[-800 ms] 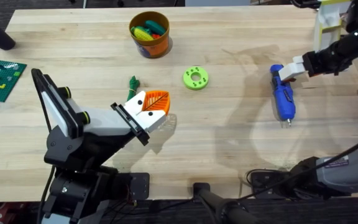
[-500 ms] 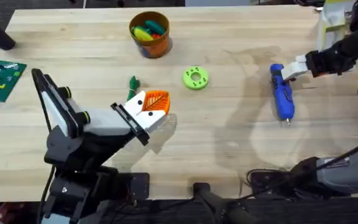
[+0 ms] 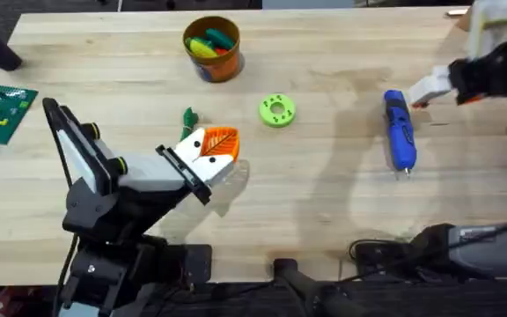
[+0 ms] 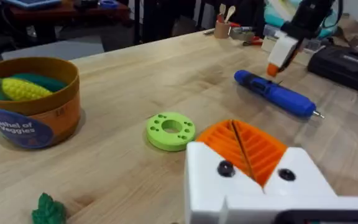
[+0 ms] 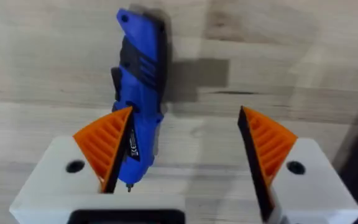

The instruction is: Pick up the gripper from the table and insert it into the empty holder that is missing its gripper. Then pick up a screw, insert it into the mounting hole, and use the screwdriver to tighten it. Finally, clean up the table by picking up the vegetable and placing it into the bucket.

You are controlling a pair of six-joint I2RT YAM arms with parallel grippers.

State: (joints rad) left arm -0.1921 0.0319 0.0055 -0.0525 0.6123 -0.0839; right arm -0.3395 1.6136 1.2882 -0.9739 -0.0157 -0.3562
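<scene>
Screwdriver: one blue pen-shaped electric screwdriver (image 3: 400, 130) lies flat on the wooden table (image 3: 324, 202) at the right, its thin metal bit pointing toward the near edge; nothing grips it.
Right gripper: one (image 3: 422, 93), white with orange ribbed pads, hovers just to the right of the screwdriver's far end. In the right wrist view its two fingers stand spread wide, released, with the screwdriver body showing past the inner edge of one orange pad (image 5: 107, 144) and bare wood between the pads.
Left gripper: one (image 3: 219, 147), well above the table at centre-left. Its two orange pads sit pressed together, clenched, and no object is visible between them.
Bucket: one orange bucket (image 3: 211, 47) with a tan rim stands at the far middle of the table. At least two toy vegetables lie inside, a yellow corn and a green piece.
Vegetable: one small toy with a dark-green leafy stalk (image 3: 188, 122) lies on the table just beside the left gripper, toward the bucket, mostly hidden by the fingers.
Ring: one lime-green ring with holes (image 3: 277, 111) lies flat between the bucket and the screwdriver.
Building plate: one green studded plate (image 3: 3, 101) with small bricks rests at the left edge.
</scene>
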